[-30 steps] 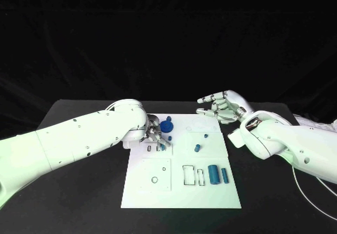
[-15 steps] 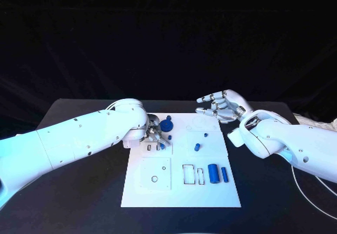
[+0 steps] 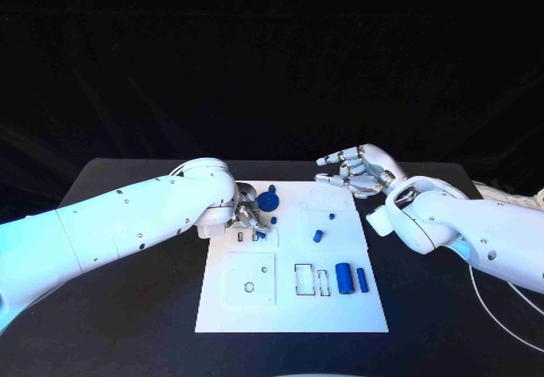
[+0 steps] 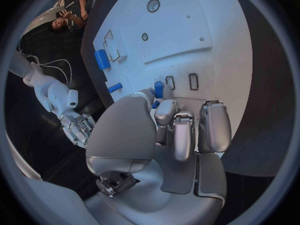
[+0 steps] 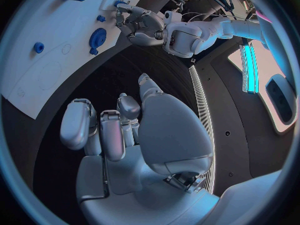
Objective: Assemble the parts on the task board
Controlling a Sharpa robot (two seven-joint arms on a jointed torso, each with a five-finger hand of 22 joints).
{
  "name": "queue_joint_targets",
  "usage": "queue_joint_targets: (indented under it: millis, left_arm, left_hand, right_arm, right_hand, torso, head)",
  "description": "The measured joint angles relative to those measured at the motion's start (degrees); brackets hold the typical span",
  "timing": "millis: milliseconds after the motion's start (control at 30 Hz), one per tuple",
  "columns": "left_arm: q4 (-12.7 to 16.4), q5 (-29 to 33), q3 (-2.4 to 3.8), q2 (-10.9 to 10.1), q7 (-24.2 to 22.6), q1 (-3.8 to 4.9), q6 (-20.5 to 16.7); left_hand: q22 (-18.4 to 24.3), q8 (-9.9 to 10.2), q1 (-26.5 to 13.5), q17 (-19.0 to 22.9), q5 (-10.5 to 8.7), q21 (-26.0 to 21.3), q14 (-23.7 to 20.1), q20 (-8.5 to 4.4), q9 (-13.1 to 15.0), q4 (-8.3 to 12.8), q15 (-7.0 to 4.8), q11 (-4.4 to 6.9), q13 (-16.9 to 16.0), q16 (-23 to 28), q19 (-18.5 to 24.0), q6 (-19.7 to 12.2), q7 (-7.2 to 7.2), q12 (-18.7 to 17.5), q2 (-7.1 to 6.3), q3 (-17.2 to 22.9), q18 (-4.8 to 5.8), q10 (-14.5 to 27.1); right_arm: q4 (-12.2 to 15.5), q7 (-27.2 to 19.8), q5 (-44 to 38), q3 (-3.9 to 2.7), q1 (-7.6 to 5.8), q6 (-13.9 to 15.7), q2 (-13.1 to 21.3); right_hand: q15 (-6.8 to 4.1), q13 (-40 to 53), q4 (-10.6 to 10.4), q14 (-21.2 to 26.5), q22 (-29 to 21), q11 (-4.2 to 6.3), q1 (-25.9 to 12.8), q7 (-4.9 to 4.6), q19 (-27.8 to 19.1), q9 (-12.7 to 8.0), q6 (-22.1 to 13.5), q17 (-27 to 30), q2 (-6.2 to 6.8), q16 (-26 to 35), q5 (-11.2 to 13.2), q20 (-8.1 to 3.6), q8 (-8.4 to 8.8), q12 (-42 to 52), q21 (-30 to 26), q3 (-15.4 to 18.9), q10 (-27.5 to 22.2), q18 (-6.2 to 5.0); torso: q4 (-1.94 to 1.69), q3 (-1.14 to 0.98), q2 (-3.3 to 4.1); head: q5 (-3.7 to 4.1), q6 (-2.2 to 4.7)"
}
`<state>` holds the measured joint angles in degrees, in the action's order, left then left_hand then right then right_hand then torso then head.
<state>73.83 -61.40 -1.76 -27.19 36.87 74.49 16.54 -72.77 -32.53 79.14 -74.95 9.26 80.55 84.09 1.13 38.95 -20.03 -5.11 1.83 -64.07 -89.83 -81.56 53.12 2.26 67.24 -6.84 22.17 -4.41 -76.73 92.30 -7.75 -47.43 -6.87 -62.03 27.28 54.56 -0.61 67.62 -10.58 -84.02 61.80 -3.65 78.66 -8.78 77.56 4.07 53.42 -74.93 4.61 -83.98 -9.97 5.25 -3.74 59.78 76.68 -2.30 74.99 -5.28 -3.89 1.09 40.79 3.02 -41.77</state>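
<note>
The black desk (image 3: 136, 314) carries the white task board (image 3: 340, 310), which lies flat at its middle.

The left arm (image 3: 113, 224) reaches in over the board's far left corner. Its left robot hand (image 3: 248, 217) points down at the board with fingers drawn close together; a small blue peg (image 4: 159, 89) sits at the fingertips (image 4: 164, 111), though whether it is truly pinched cannot be told. The right arm (image 3: 464, 228) lies along the desk beside the board's right edge. The right robot hand (image 3: 354, 173) hovers above the far right corner of the board, pointing inward and down, fingers loosely curled and apart, holding nothing.

On the board, a round blue knob (image 3: 269, 202) stands just beside the left robot hand. A thick blue cylinder (image 3: 343, 279) and a thinner blue pin (image 3: 363, 280) lie side by side near the right edge, next to rectangular slots (image 3: 306, 280). A short blue peg (image 3: 318, 234) lies at the middle, with a tiny blue piece (image 3: 331, 216) beyond it.
</note>
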Motion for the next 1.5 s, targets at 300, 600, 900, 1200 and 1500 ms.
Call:
queue_joint_targets:
  millis: [300,600,900,1200,1500]
  left_arm:
    - [2.4,1.6,0.08,-2.6,-0.2,-0.01,-2.7]
    - [5.9,2.0,0.1,-5.9,-0.9,-0.8,-8.0]
    - [7.2,1.1,0.09,-7.2,-1.5,-2.59,-12.1]
    - [6.9,-0.8,0.1,-6.8,-2.2,-3.69,-14.2]
    - [6.9,-2.1,0.19,-6.7,-2.6,-3.82,-13.8]
  left_hand:
    - [-0.6,-0.8,-5.0,0.0,-0.24,0.0,0.0,0.0,2.1,3.2,0.0,-0.06,-0.1,0.0,0.0,0.1,0.1,0.0,-2.43,7.4,0.0,-0.5]
    - [-1.2,-0.8,-5.3,0.0,-0.35,0.2,0.0,0.23,2.4,3.3,0.0,0.01,-0.6,0.0,-0.2,0.2,0.2,0.4,-2.67,7.6,0.0,-0.8]
    - [-1.5,-0.8,-5.7,0.0,-0.5,0.2,0.0,0.22,2.5,3.8,0.0,0.12,-0.9,0.0,-0.2,0.1,0.3,0.8,-3.06,8.1,0.0,-1.1]
    - [-1.6,-0.8,-5.8,0.0,-0.56,0.4,0.0,0.22,2.5,4.1,0.0,0.12,-1.0,0.0,-0.2,0.1,0.31,0.8,-3.21,8.5,-0.01,-1.1]
    - [-1.6,-0.8,-6.3,0.0,-0.68,0.4,0.0,0.22,2.6,4.4,0.0,0.11,-1.0,0.0,-0.2,0.3,0.28,0.8,-3.64,9.0,-0.01,-1.1]
  right_arm:
    - [-0.2,0.0,0.1,0.02,0.06,-0.4,-0.1]
    - [-0.2,0.1,0.2,0.03,0.07,-0.8,0.2]
    - [-0.2,0.1,1.1,0.04,0.07,-1.1,0.4]
    - [-0.4,0.2,2.6,0.05,0.07,-1.4,0.6]
    - [-0.4,0.3,3.5,0.08,0.07,-1.8,0.7]
  right_hand:
    - [0.0,-0.2,0.1,0.0,-0.3,0.0,0.2,0.0,-0.1,0.0,0.0,0.0,-0.23,0.0,-0.2,-0.12,0.0,-0.2,-0.3,0.1,0.0,0.01]
    - [0.0,-0.2,0.1,0.0,-0.3,0.0,0.2,0.0,-0.1,0.0,0.0,0.0,-0.23,0.2,-0.6,-0.12,0.0,-0.2,-0.3,0.1,0.0,0.0]
    - [0.0,-0.2,0.1,0.0,-0.4,0.0,0.2,0.0,-0.1,0.0,0.0,0.0,-0.23,0.2,-0.6,-0.12,0.0,-0.2,-0.3,0.1,0.0,0.01]
    - [0.0,-0.2,0.1,0.0,-0.4,0.0,0.2,0.0,-0.1,0.0,0.0,0.0,-0.23,0.2,-0.6,-0.12,0.0,-0.2,-0.3,0.1,0.0,0.01]
    - [0.0,-0.2,0.1,0.0,-0.5,0.0,0.2,0.0,-0.1,0.0,0.0,0.0,-0.23,0.2,-0.6,-0.12,0.0,-0.2,-0.3,0.1,0.0,0.0]
  torso:
    - [-0.07,-0.07,-0.03]
    - [-0.27,-0.07,-0.02]
    - [-0.54,-0.2,-0.08]
    - [-0.43,-0.22,0.0]
    - [-0.49,-0.22,0.01]
  head:
    - [0.08,-0.01]
    - [0.14,0.04]
    - [0.32,-0.23]
    - [0.23,-0.21]
    - [0.36,-0.32]
